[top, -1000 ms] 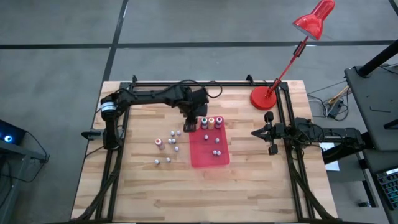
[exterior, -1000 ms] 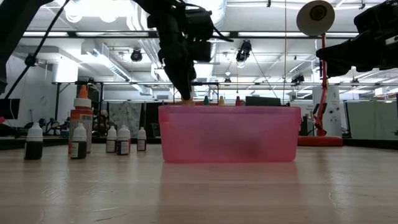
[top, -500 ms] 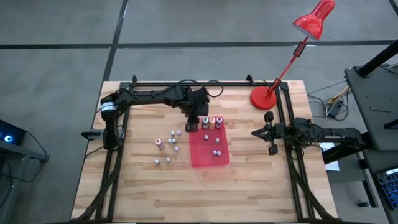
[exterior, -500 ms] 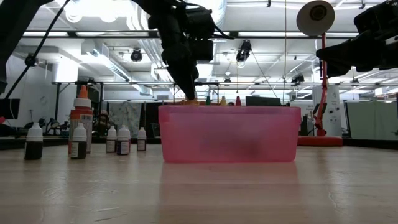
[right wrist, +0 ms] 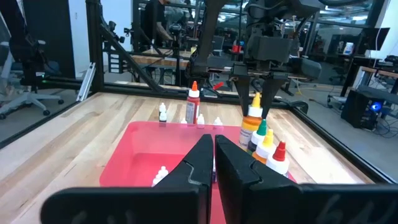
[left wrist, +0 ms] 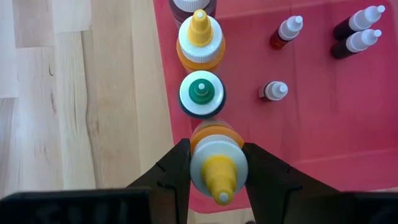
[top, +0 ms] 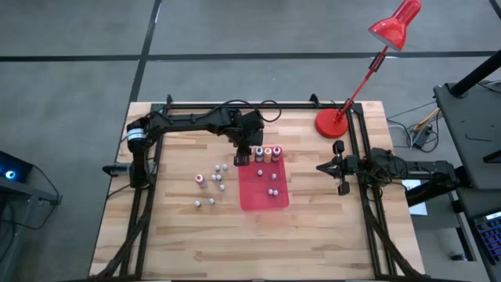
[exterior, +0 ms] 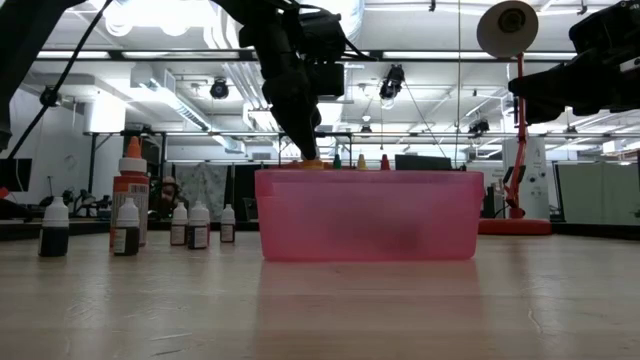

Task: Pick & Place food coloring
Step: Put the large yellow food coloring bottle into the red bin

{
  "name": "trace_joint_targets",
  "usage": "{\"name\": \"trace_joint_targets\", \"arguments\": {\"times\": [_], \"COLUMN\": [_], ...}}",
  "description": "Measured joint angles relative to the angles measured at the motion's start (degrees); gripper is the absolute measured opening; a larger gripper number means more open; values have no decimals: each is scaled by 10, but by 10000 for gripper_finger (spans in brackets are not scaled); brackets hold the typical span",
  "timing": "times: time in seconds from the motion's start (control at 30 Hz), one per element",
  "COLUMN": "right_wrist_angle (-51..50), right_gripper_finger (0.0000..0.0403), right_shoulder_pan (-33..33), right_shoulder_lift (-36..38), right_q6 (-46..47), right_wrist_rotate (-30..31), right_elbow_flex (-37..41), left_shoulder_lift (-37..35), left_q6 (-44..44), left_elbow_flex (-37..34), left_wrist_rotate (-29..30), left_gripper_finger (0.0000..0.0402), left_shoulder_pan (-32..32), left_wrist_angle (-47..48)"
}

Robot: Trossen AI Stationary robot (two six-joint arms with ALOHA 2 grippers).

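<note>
The red tray (top: 263, 196) lies mid-table. My left gripper (left wrist: 217, 163) hangs over its far-left corner, shut on an orange bottle with a yellow cap (left wrist: 217, 177), in line with a green-capped bottle (left wrist: 201, 94) and a yellow-capped one (left wrist: 200, 38) that stand upright in the tray. Several tiny bottles (left wrist: 273, 91) stand on the tray floor. More small bottles (top: 217, 178) and a taller orange one (exterior: 131, 200) stand on the wood left of the tray. My right gripper (right wrist: 213, 155) is shut and waits at the table's right edge (top: 338, 167). My left gripper pinches the orange bottle by its whitish cap collar (left wrist: 200, 163), one finger (left wrist: 176, 171) on each side. The fingers come from above, pointing down. The bottle hangs upright below them, its orange body (exterior: 312, 162) showing just above the tray wall; the wall hides its base.
A red desk lamp stands with its round base (top: 330, 123) on the far right corner. A dark frame rail (top: 258, 104) runs along the far edge and rails run down both sides. Bare wood lies in front of the tray (top: 258, 243).
My left gripper has hardly moved, keeping the orange bottle at the tray's far-left corner beside the row of capped bottles. It has stayed shut on the bottle.
</note>
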State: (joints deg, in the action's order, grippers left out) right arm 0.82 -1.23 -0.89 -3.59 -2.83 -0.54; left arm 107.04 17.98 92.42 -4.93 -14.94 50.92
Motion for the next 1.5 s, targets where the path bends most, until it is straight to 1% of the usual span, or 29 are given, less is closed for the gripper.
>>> {"name": "trace_joint_targets", "arguments": {"times": [0.47, 0.83, 0.93, 1.5], "right_wrist_angle": [0, 0, 0, 0], "right_gripper_finger": [9, 9, 9, 9], "right_shoulder_pan": [0, 0, 0, 0], "right_shoulder_lift": [0, 0, 0, 0], "right_q6": [1, 0, 1, 0], "right_wrist_rotate": [0, 0, 0, 0], "right_elbow_flex": [0, 0, 0, 0], "left_shoulder_lift": [0, 0, 0, 0], "left_q6": [0, -1, -1, 4], "left_elbow_flex": [-1, -30, -36, -47], "left_wrist_rotate": [0, -1, -1, -2], "left_gripper_finger": [99, 99, 99, 99], "left_shoulder_pan": [0, 1, 1, 1], "left_wrist_angle": [-11, -19, -36, -67]}}
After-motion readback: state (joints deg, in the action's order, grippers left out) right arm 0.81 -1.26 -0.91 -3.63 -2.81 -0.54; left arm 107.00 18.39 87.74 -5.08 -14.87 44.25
